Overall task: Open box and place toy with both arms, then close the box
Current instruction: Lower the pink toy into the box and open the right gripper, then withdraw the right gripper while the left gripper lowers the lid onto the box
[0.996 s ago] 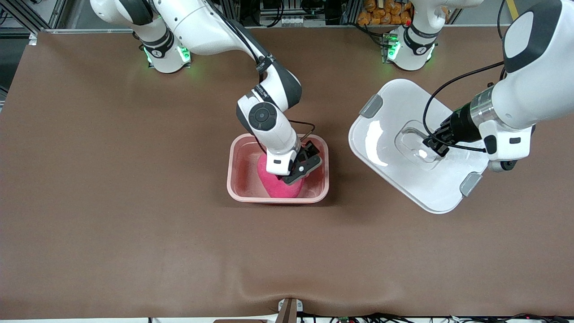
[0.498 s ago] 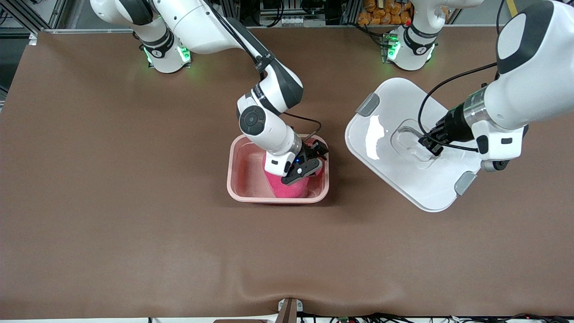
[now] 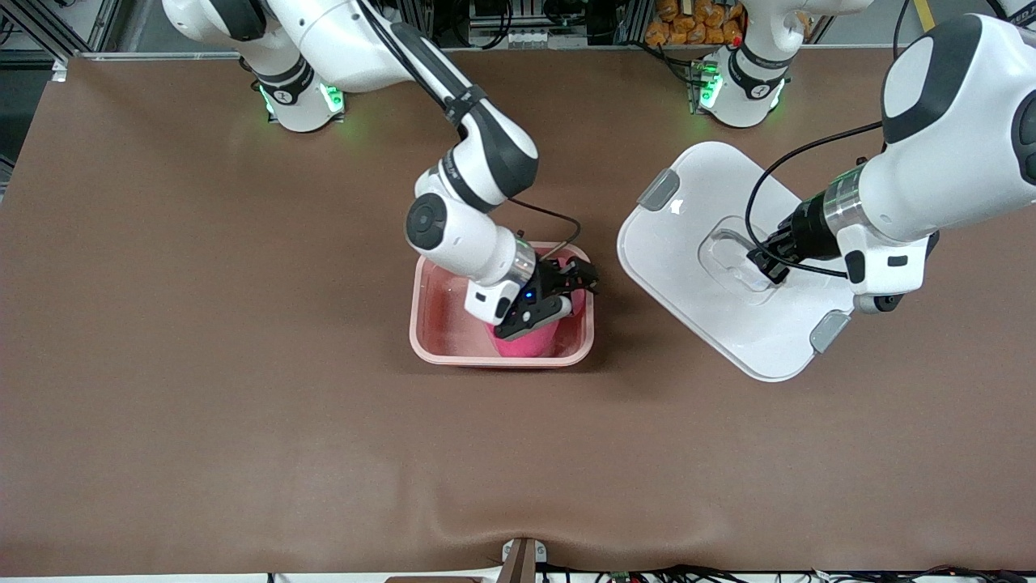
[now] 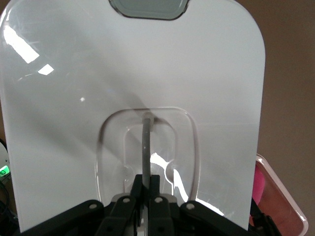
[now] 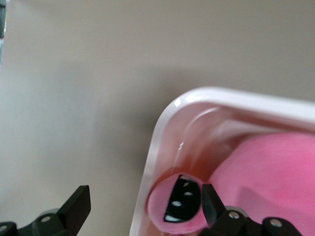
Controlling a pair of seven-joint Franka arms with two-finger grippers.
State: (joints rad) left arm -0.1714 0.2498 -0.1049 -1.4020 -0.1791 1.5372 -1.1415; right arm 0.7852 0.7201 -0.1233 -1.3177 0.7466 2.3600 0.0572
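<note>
One box mid-table, long axis running between arm ends, w/ one toy inside. Right gripper spread wide over it, holding nothing. Left gripper clamped on one lid's handle.

Right arm reaching down from its base, wrist bent steeply, right gripper spread wide, one finger inside the box rim by the toy, the other outside it. Left arm held high, left gripper clamped on the lid handle, lid tilted.
</note>
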